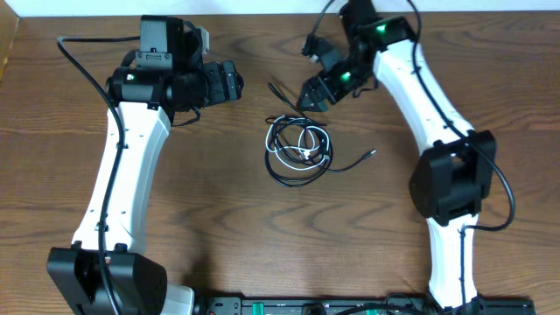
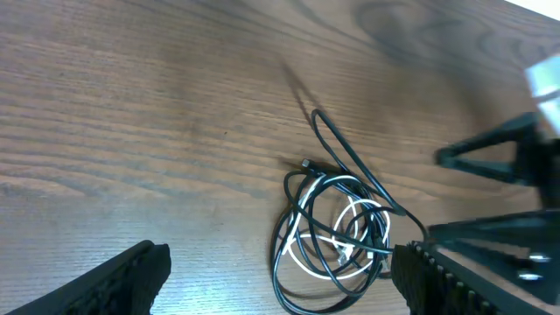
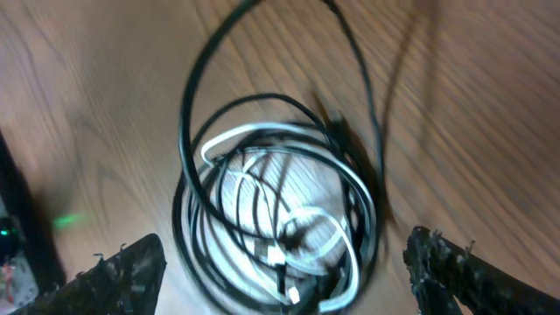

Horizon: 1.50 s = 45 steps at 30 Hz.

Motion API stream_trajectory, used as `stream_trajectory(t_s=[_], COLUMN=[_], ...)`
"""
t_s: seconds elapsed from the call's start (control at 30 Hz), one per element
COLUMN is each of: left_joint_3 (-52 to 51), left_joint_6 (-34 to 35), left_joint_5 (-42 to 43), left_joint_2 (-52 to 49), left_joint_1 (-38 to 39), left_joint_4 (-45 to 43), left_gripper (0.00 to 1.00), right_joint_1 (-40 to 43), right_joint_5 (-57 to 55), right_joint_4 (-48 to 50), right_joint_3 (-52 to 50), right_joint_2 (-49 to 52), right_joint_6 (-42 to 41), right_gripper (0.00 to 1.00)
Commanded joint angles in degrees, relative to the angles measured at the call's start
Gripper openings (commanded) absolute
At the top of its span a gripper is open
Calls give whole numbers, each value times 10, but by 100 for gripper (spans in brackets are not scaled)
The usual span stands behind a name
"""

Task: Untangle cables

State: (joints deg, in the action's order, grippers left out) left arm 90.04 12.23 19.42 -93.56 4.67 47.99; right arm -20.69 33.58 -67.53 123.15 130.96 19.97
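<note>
L gripper (image 1: 234, 83) & R gripper (image 1: 306, 98) were seen released; if cables (image 1: 297, 149) were pinched together at 12 o'clock, they could be cinched tighter.

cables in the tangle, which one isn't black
The thin white cable, looped in the middle of the tangle. The thin black cables coil around and over it.

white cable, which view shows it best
Left wrist: the white cable is sharp and its whole coil shows, threaded among the black cables. Right wrist is closer but blurred, with the bottom cut off. Overhead shows it whole but small.
</note>
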Motion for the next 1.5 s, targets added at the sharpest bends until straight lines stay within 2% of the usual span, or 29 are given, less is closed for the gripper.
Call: stream_trajectory(t_s=[0.0, 0.07, 0.13, 0.2, 0.33, 0.37, 0.6, 0.8, 0.93, 1.03, 1.13, 1.23, 1.37, 1.47], left_joint_3=[2, 2, 2, 2, 2, 2, 2, 2, 2, 2, 2, 2, 2, 2], left_joint_6=[4, 4, 4, 4, 4, 4, 4, 4, 4, 4, 3, 3, 3, 3], left_joint_5=[5, 5, 5, 5, 5, 5, 5, 5, 5, 6, 10, 10, 10, 9], left_joint_2=[-8, -8, -8, -8, -8, -8, -8, -8, -8, -8, -8, -8, -8, -8], left_joint_1=[-2, -3, -3, -2, -3, -2, -2, -2, -2, -2, -2, -2, -2, -2], left_joint_4=[1, 0, -3, -5, -5, -5, -9, -9, -9, -9, -9, -8, -9, -8], left_gripper=[87, 87, 87, 87, 87, 87, 87, 87, 87, 87, 87, 87, 87, 87], right_joint_1=[-18, -28, -36, -42, -35, -30, 7, 27, 42, 56, 65, 71, 81, 101], right_joint_5=[15, 15, 14, 9, 9, 9, 17, 34, 34, 25, -49, -109, -131, -222], right_joint_4=[11, 24, 37, 51, 71, 71, 68, 76, 96, 115, 110, 87, 54, 10], right_joint_3=[-2, -2, -2, -2, 15, 25, 104, 121, 121, 121, 121, 121, 121, 121], right_joint_2=[26, 39, 49, 51, 32, 25, -57, -146, -195, -220, -232, -233, -230, -231], right_joint_6=[18, 18, 17, 17, -14, -22, -87, -128, -193, -272, -336, -347, -345, -346], right_gripper=[83, 80, 69, 52, 9, 2, 1, 1, 1, 1, 1, 1, 1, 1])
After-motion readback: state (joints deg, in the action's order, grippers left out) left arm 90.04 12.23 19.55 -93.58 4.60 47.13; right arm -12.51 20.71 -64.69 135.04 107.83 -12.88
